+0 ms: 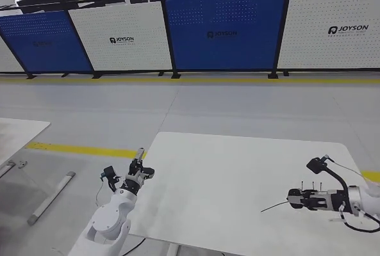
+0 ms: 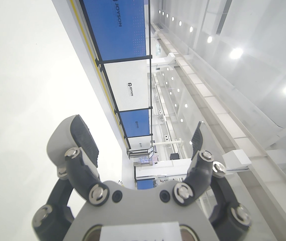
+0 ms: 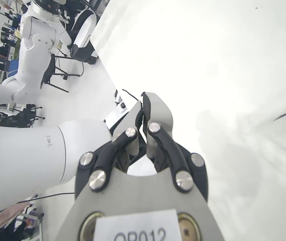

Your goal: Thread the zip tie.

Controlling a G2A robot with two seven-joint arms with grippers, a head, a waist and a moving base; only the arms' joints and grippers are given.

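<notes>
The right gripper [image 1: 291, 198] pinches the zip tie [image 1: 273, 206] over the table [image 1: 228, 173], its tail left free, probably for the spread-open left gripper [image 2: 143, 136] well apart.

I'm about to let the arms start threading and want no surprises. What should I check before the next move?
1. Right gripper shut on the zip tie: ok.
2. Left gripper open and empty: ok.
3. A free length of the zip tie sticks out past the right gripper, over the table: ok.
4. Which end of the zip tie is the head and which the tail: cannot tell.
5. Grippers near enough to each other to thread: not ok. The left gripper is at the table's left edge and the right gripper is near its right side.
</notes>
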